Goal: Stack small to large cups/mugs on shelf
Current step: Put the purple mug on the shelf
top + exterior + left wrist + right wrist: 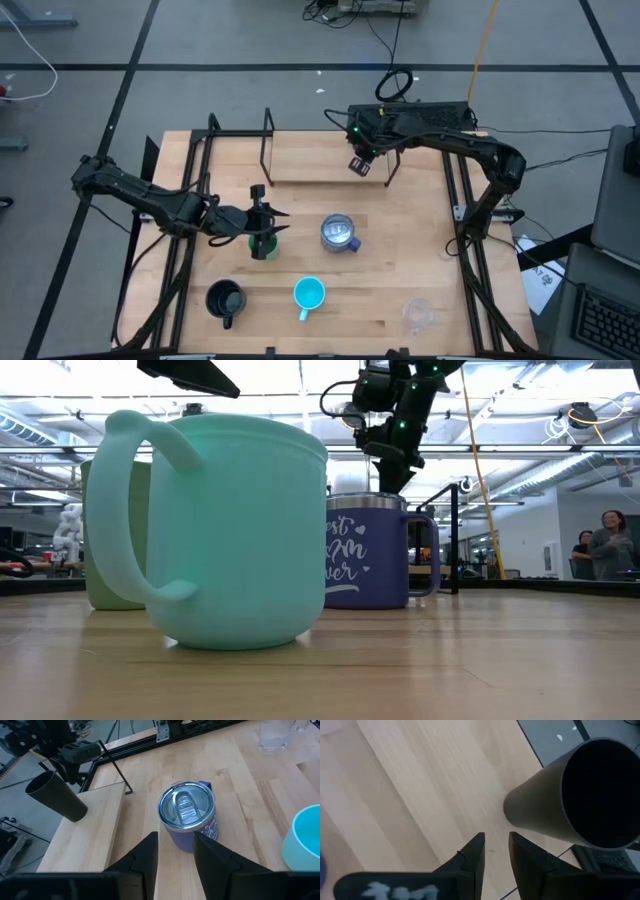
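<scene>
The dark tumbler [56, 796] stands on the light-wood shelf [315, 160] near its right end and also shows in the right wrist view [570, 795]. My right gripper [360, 163] hovers just above and beside it, fingers slightly open [496, 847], with nothing between them. My left gripper [280, 222] is open and empty [176, 845] above the green cup [262, 247], pointing toward the blue-purple mug [340, 234] with its silvery inside. The cyan mug [309, 294], black mug [224, 300] and clear cup [418, 315] stand near the table's near edge.
The shelf's thin black legs [267, 135] rise at the table's far side. In the low view the cyan mug [225, 530] fills the foreground, with the green cup [112, 530] and the blue-purple mug [365, 560] behind it. People stand in the room at far right [600, 540].
</scene>
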